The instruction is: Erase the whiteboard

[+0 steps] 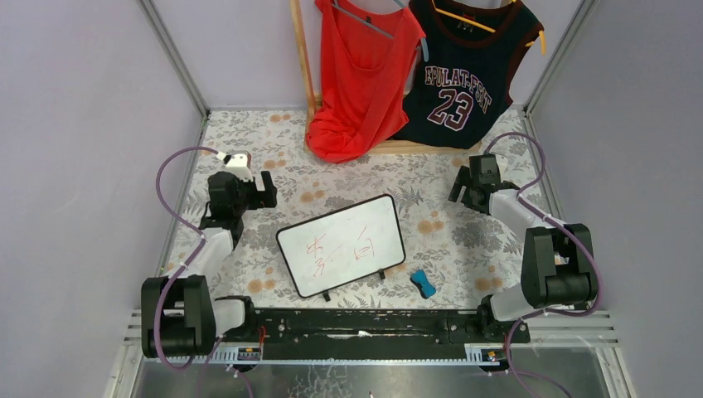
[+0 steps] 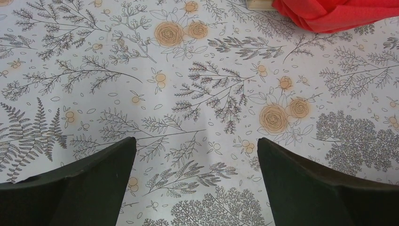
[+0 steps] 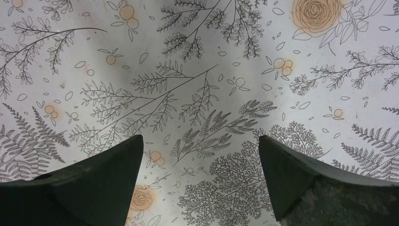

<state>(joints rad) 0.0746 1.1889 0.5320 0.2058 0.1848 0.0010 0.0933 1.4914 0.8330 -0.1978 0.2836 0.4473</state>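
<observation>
The whiteboard (image 1: 341,245) lies flat and tilted in the middle of the table in the top view, with red scribbles on it and small black feet on its near edge. A small blue eraser block (image 1: 423,283) lies just right of its near right corner. My left gripper (image 1: 267,190) is open and empty, up and left of the board; in the left wrist view (image 2: 196,143) only floral cloth shows between its fingers. My right gripper (image 1: 458,187) is open and empty, up and right of the board; it shows the same in the right wrist view (image 3: 201,141).
A red top (image 1: 361,75) and a dark jersey marked 23 (image 1: 464,70) hang on a wooden rack (image 1: 303,58) at the back. The red cloth also shows in the left wrist view (image 2: 339,14). Purple walls enclose the floral tablecloth (image 1: 464,240).
</observation>
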